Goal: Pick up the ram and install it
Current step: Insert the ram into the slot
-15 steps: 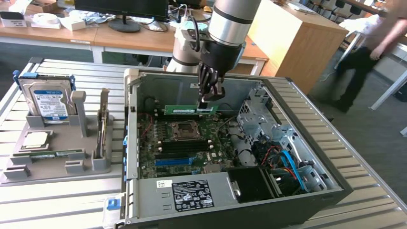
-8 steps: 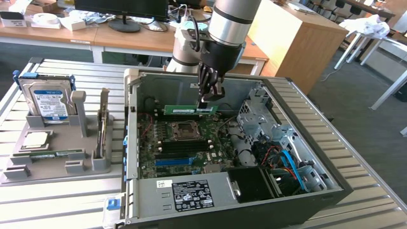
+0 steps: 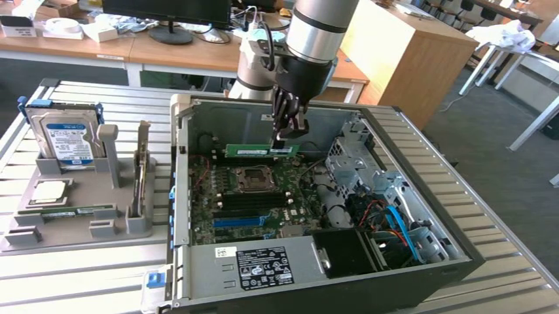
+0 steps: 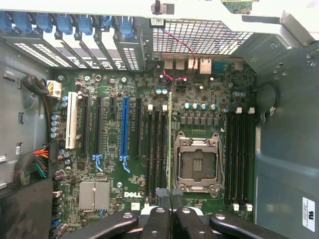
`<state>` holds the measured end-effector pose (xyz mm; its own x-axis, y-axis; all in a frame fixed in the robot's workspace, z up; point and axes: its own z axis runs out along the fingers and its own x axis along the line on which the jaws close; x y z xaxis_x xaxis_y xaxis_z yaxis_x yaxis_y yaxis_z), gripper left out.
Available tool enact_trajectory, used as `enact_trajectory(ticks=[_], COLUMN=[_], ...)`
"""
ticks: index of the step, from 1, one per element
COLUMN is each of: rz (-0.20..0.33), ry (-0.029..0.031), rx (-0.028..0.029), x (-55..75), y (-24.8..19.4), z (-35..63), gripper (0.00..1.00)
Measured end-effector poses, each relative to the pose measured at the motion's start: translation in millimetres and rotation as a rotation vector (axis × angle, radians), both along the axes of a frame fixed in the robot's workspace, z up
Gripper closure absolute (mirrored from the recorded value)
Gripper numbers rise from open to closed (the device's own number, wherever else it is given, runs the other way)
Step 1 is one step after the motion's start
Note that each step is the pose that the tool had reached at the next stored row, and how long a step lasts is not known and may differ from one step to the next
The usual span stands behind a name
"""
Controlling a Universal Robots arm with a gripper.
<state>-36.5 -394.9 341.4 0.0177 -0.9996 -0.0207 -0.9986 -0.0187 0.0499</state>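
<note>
Pincer (image 3: 282,137) clamped on the ram (image 3: 250,150) above the motherboard (image 4: 199,84); we're at install, stick unseated. We judge it needs squaring to a memory slot (image 4: 156,149).

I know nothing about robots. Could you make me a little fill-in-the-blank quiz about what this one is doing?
1. The claw grips the ram, a thin board coloured ____.
2. The open computer case under it lies on its ____.
3. On the tray, the hard drive stands ____.
Missing words: green; side; upright.
</note>
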Motion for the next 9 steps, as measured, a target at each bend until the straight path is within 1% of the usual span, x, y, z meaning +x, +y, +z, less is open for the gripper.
enact_trajectory(ticks=[2,4,9], rz=[0.000,0.000,0.000], ry=[-0.0001,-0.0001,0.0000], rx=[0.0002,0.0002,0.0000], x=[0.0,0.0,0.0], y=[-0.2,-1.3,-6.8], z=[-0.1,-0.1,0.0], gripper=[0.89,0.89,0.89])
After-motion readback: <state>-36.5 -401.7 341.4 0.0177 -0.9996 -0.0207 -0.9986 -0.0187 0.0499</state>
